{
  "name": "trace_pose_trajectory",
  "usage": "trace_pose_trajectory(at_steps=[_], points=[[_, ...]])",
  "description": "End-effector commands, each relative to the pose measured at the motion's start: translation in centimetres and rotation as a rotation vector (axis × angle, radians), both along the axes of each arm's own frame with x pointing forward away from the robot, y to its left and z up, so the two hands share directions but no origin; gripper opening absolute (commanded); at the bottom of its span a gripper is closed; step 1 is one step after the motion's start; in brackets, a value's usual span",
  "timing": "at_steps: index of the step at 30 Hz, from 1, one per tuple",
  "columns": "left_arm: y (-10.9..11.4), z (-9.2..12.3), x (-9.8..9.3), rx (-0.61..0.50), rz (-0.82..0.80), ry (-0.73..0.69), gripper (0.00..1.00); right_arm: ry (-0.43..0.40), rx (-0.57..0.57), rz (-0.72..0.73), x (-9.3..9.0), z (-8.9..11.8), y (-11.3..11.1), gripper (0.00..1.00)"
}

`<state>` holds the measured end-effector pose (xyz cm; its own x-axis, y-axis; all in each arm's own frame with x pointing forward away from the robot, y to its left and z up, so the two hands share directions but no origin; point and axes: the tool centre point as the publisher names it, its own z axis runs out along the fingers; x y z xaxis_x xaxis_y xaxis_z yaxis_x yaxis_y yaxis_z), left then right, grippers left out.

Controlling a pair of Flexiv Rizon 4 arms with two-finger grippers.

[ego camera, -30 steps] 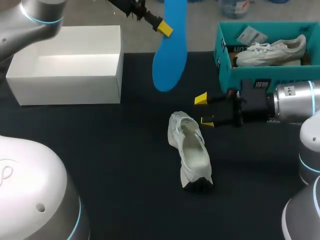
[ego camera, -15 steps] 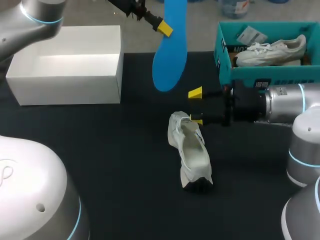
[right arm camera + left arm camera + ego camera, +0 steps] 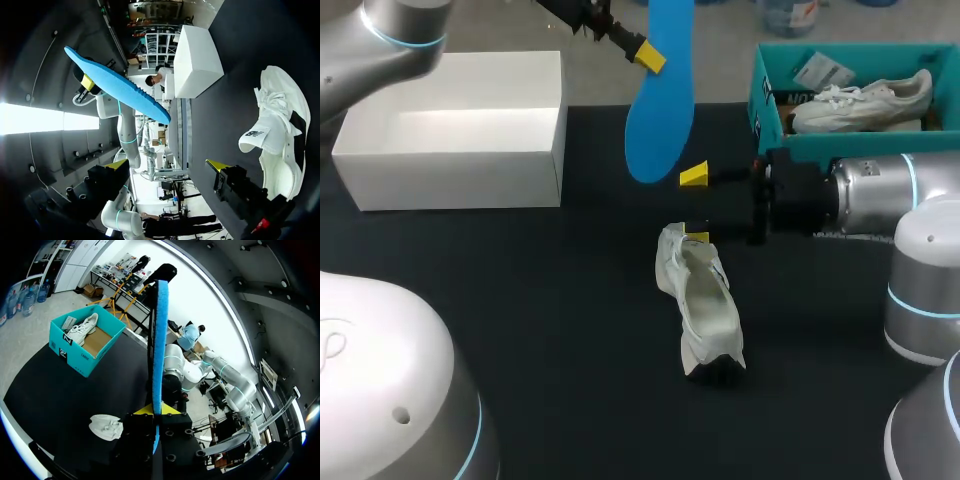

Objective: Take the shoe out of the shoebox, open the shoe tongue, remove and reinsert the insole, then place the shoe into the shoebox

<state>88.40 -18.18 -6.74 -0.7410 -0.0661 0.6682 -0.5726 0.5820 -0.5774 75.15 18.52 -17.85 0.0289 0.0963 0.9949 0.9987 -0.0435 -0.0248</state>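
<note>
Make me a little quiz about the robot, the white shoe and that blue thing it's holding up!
1. Fill the gap: the right gripper, close by the white shoe, has its fingers ___ (open or shut).
2. Pick one: what is the left gripper shut on? A the blue insole; B the white shoe; C nothing.
3. True or false: the blue insole is inside the white shoe.

Key: 1 open. 2 A. 3 false: the insole hangs in the air above the table, held by the left gripper.
</note>
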Motion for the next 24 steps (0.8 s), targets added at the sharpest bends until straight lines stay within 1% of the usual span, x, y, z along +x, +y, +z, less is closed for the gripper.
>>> trace_pose_trajectory(at_steps=[1, 3, 7, 10, 24], points=[[0.02, -0.01, 0.02, 0.0, -0.001, 0.0, 0.0, 0.005, -0.003, 0.007, 0.08, 0.43, 0.64, 1.0], [0.02, -0.01, 0.02, 0.0, -0.001, 0.0, 0.0, 0.013, 0.007, 0.009, 0.0, 0.61, 0.67, 1.0], [0.02, -0.01, 0.02, 0.0, -0.001, 0.0, 0.0, 0.001, 0.011, 0.007, -0.13, 1.11, 0.49, 1.0], [0.02, -0.01, 0.02, 0.0, -0.001, 0.0, 0.0, -0.001, -0.005, -0.008, -0.17, 1.39, 0.42, 1.0], [0.02, -0.01, 0.02, 0.0, -0.001, 0.0, 0.0, -0.001, -0.005, -0.008, -0.17, 1.39, 0.42, 1.0]])
